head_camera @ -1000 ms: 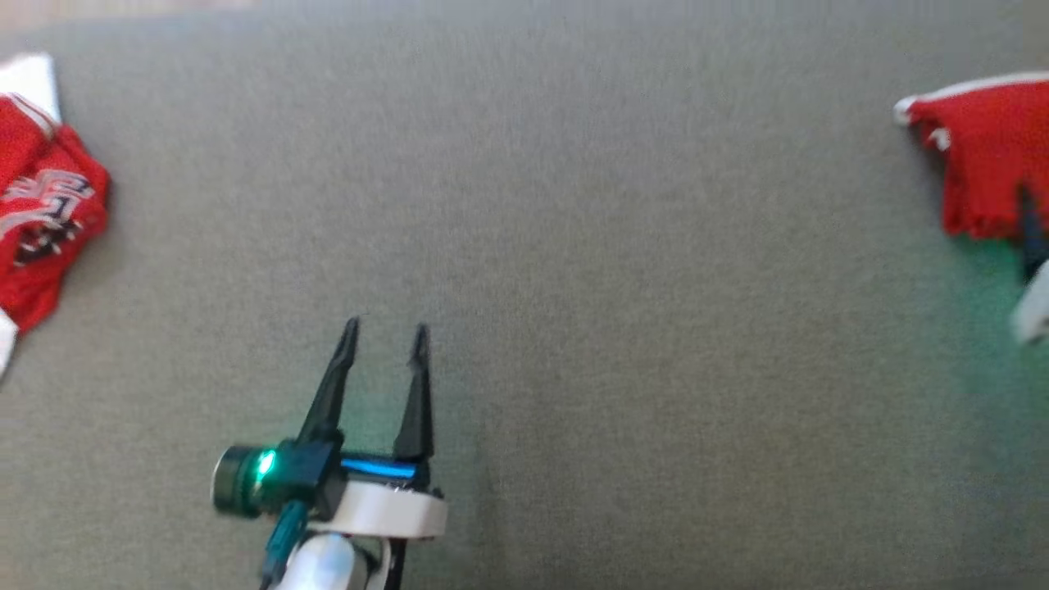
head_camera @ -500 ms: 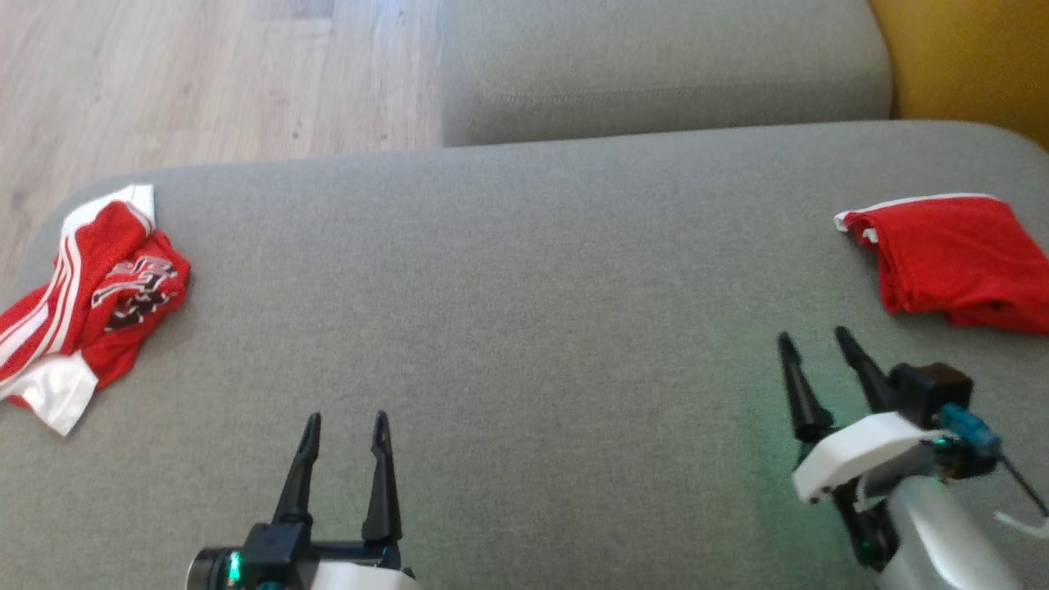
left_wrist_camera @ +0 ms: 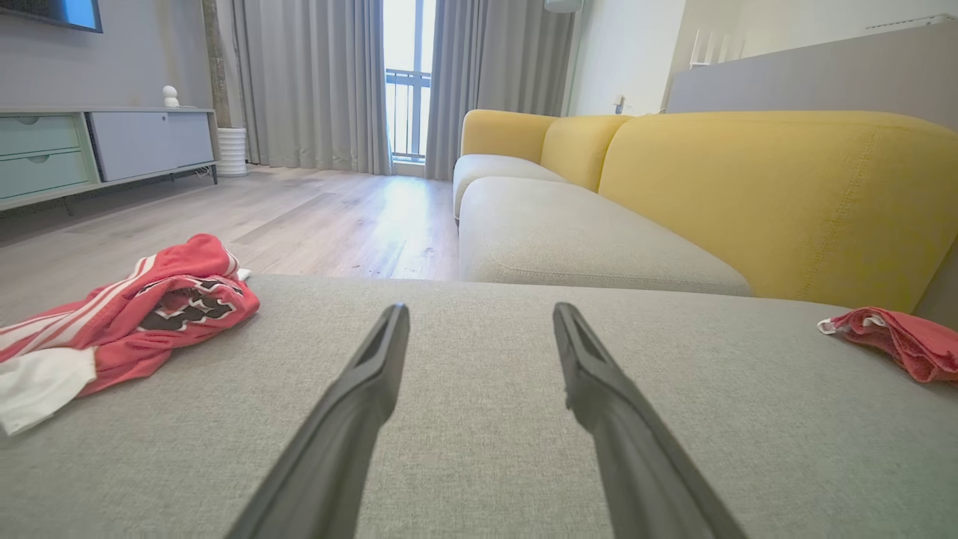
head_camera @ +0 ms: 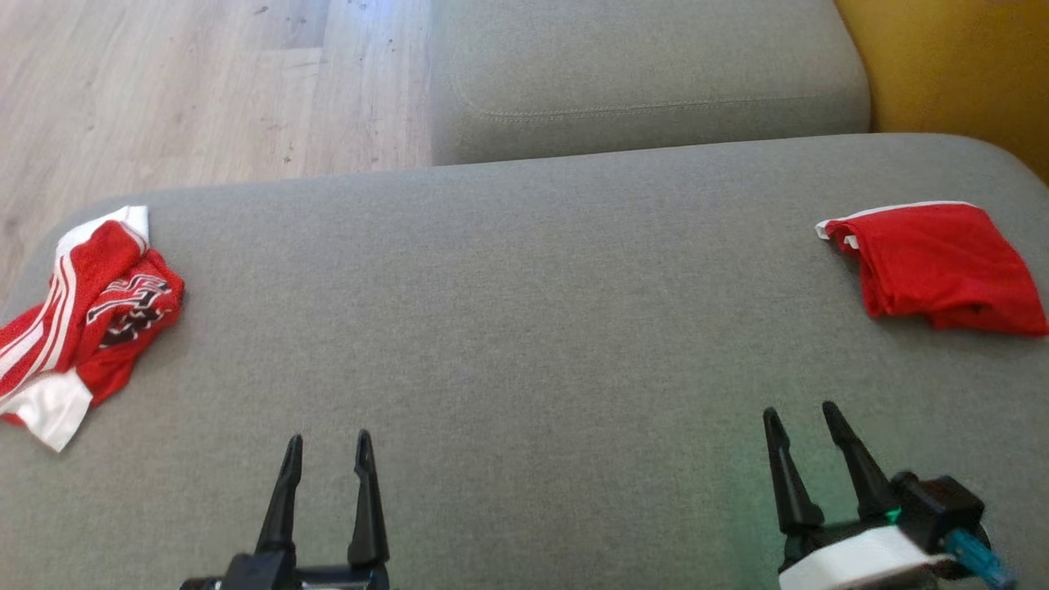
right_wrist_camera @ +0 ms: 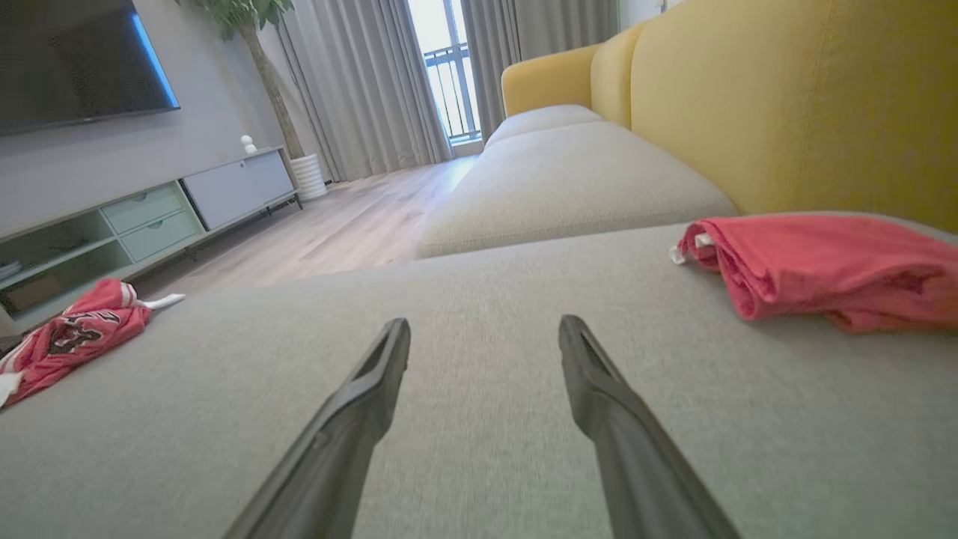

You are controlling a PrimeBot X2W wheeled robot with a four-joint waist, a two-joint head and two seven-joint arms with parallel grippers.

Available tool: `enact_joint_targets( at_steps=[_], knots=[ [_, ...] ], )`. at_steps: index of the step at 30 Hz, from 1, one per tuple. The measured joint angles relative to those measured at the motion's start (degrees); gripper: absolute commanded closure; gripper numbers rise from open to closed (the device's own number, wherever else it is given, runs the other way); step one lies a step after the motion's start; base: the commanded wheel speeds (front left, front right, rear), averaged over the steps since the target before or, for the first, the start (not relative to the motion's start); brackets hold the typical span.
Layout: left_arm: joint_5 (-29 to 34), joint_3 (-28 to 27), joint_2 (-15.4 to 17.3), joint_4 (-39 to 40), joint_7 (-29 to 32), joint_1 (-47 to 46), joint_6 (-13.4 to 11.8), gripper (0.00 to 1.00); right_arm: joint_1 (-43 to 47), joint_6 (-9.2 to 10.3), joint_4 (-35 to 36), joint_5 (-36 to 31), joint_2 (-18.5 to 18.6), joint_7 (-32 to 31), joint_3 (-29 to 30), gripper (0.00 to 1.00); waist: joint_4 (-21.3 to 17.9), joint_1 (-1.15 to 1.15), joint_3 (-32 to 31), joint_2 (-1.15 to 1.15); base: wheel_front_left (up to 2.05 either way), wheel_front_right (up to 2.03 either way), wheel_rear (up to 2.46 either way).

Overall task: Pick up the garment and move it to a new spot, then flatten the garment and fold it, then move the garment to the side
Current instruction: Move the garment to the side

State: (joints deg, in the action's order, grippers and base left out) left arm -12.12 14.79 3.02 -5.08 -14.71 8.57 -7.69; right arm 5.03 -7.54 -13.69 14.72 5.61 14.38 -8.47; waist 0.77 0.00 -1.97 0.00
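Observation:
A red garment (head_camera: pixel 942 266) lies folded at the right end of the grey cushion (head_camera: pixel 524 328); it also shows in the right wrist view (right_wrist_camera: pixel 823 266) and the left wrist view (left_wrist_camera: pixel 905 340). A second, crumpled red-and-white garment (head_camera: pixel 90 311) with a printed logo lies at the cushion's left end, partly over the edge (left_wrist_camera: pixel 150 307) (right_wrist_camera: pixel 75 333). My left gripper (head_camera: pixel 328 440) (left_wrist_camera: pixel 480 310) stands open near the front edge, left of centre. My right gripper (head_camera: pixel 799 410) (right_wrist_camera: pixel 483 323) is open at the front right, well short of the folded garment. Nothing is between either pair of fingers.
A second grey seat cushion (head_camera: pixel 647 74) adjoins the far side. A yellow backrest (head_camera: pixel 959 65) rises at the far right. Wooden floor (head_camera: pixel 164 90) lies beyond the far left edge. A low cabinet (left_wrist_camera: pixel 90 146) stands against the far wall.
The head camera has shifted, so more of the sofa and floor shows. My right gripper has drawn back from the folded garment toward the front edge. The left gripper sits lower in view.

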Motion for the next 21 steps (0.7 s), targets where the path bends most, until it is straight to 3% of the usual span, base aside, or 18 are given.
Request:
enact_joint_targets(
  at_steps=[5, 21],
  knots=[
    [0.00, -0.26, 0.01, 0.75, 0.00, 1.99, -0.90, 0.00, 0.71, 0.00, -0.05, -0.37, 0.03, 0.00, -0.44, 0.00, -0.65, 0.00, -0.21, 0.00, 0.00, 0.00, 0.00],
    [0.10, -0.49, 0.03, 0.21, 0.00, 2.52, -0.54, 0.00, 0.34, 0.00, -0.79, -1.12, -0.05, 0.00, -0.88, 0.00, 0.02, 0.00, -1.20, 0.00, 0.00, 0.00, 0.00]
  ],
)
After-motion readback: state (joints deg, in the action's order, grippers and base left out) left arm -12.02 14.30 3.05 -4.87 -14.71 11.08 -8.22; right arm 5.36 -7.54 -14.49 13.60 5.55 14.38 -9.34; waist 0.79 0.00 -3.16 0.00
